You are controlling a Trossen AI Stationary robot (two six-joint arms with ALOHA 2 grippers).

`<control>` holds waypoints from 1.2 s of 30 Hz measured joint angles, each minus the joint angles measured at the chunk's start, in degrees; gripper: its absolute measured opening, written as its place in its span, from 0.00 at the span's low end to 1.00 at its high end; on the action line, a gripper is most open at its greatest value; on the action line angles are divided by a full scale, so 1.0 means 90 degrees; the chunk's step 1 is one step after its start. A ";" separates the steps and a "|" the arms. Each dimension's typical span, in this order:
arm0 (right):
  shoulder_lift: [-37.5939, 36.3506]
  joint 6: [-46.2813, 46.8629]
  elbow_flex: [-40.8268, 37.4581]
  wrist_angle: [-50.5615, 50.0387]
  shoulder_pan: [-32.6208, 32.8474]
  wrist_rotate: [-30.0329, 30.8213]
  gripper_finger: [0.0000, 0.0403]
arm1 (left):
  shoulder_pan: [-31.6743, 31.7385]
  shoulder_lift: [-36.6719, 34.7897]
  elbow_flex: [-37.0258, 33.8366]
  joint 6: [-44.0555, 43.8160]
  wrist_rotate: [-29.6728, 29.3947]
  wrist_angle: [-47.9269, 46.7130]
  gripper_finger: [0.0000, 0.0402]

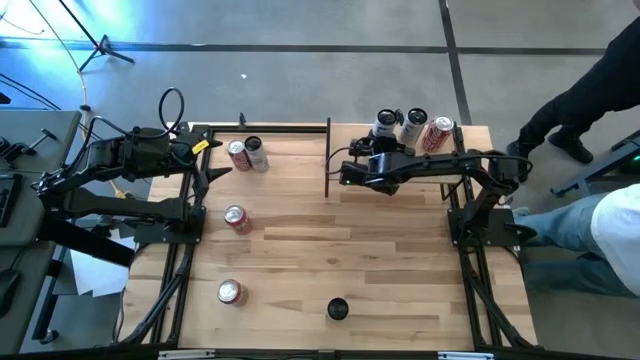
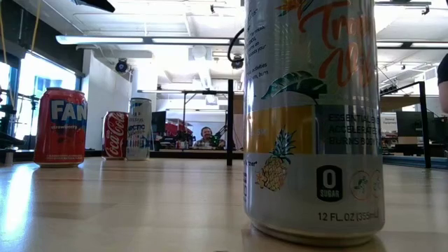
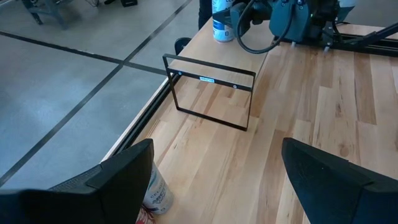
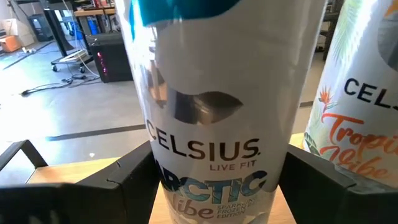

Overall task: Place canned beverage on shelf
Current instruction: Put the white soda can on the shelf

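Three cans stand at the table's far edge, right of centre. The leftmost is a white Celsius can, and my right gripper is shut on it. Beside it stand a Tropical Vibe can and a red-and-white can. The shelf's thin black frame stands upright left of that gripper; I cannot make out its board. My left gripper waits open at the far left, above two cans. My right gripper pinches the Celsius can's lower body between its two fingers, one on each opposite side. The fingers come about level from the table's near side, pointing toward the far edge. The can stays upright. Its base is clear of the table top.
Three red cans stand on the left half of the table. A dark-topped can stands near the front edge. A person is beside the table's right edge. Bare wood lies in the middle.
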 joint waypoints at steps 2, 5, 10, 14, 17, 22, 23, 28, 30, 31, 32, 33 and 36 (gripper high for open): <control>0.0000 -0.0014 0.0000 0.0063 -0.0034 -0.0016 0.68 | 0.0000 0.0000 -0.0001 0.0000 0.0001 0.0001 0.83; 0.0000 -0.0122 0.0000 0.0206 -0.0043 -0.0018 0.68 | 0.0001 -0.0002 0.0000 0.0000 0.0001 0.0001 0.83; 0.0000 -0.0528 0.0000 0.0482 -0.0073 -0.0035 0.68 | 0.0001 -0.0001 0.0001 0.0000 0.0001 0.0001 0.83; 0.0000 -0.0555 0.0000 0.0536 -0.0073 -0.0039 0.68 | 0.0001 0.0000 0.0001 0.0000 0.0001 -0.0002 0.83; 0.0000 -0.0563 0.0000 0.0537 -0.0073 -0.0037 0.68 | 0.0000 -0.0001 0.0001 0.0000 0.0001 -0.0002 0.83; 0.0000 -0.0564 0.0000 0.0537 -0.0099 -0.0039 0.68 | -0.0001 -0.0001 -0.0001 0.0000 0.0000 0.0001 0.83; 0.0000 -0.0565 0.0000 0.0537 -0.0104 -0.0046 0.68 | 0.0000 0.0000 0.0000 0.0000 0.0001 0.0001 0.83; 0.0000 -0.0565 0.0000 0.0537 -0.0111 -0.0067 0.68 | -0.0001 -0.0001 0.0001 0.0000 0.0001 0.0001 0.83; 0.0000 -0.0565 0.0000 0.0538 -0.0111 -0.0068 0.69 | 0.0000 0.0000 -0.0002 0.0000 0.0001 -0.0002 0.83; 0.0000 -0.0563 0.0000 0.0547 -0.0111 -0.0081 0.70 | -0.0001 0.0000 0.0000 0.0000 0.0001 0.0001 0.83; 0.0000 -0.0557 0.0000 0.0559 -0.0111 -0.0169 0.71 | -0.0001 0.0000 0.0000 0.0000 0.0001 -0.0002 0.83; 0.0006 -0.0555 0.0000 0.0551 -0.0111 -0.0238 0.72 | 0.0000 -0.0001 -0.0001 0.0000 0.0000 0.0000 0.83; 0.0012 -0.0554 0.0000 0.0556 -0.0111 -0.0249 0.77 | -0.0001 -0.0001 -0.0002 0.0000 0.0000 0.0001 0.83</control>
